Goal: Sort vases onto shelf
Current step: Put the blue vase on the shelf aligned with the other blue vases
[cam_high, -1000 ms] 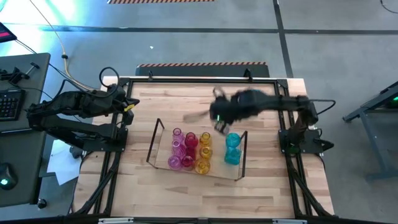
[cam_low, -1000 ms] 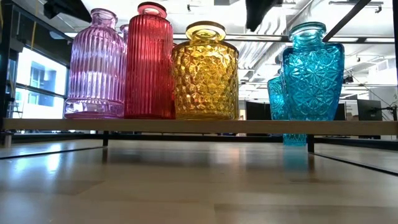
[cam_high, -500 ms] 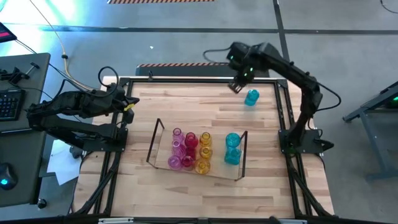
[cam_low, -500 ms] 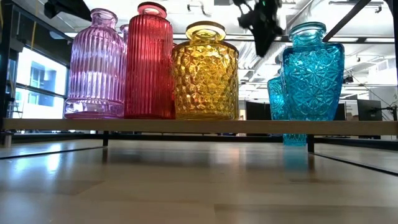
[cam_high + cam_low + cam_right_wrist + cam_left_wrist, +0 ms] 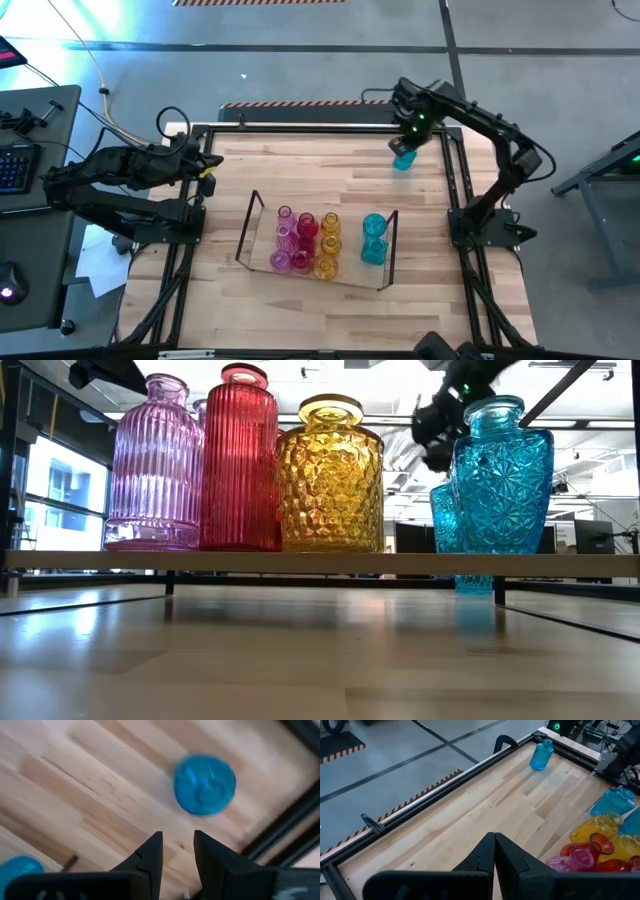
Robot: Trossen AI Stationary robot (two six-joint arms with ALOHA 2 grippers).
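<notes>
The shelf (image 5: 258, 238) stands mid-table and carries pink (image 5: 153, 465), red (image 5: 240, 460), yellow (image 5: 330, 475) and cyan (image 5: 503, 475) vases, all upright on their bases. One more cyan vase (image 5: 402, 161) (image 5: 205, 784) (image 5: 540, 755) stands alone on the wood near the table's far right corner. My right gripper (image 5: 404, 143) (image 5: 178, 851) hangs just above and beside it, pointing down, open, with nothing between its fingers. At the table's left edge my left gripper (image 5: 212, 170) (image 5: 494, 852) waits, shut and holding nothing.
A black metal frame (image 5: 330, 128) runs round the wooden table, close behind the lone cyan vase. Bare wood (image 5: 320, 175) lies between the shelf and the far edge. A desk with a keyboard (image 5: 15, 165) stands beyond the left edge.
My right gripper has swung from above the shelf's right end toward the table's far edge, then toward the right and down, and now hangs over the lone cyan vase. Its wrist has rolled on the way. The vases have stayed where they were.
</notes>
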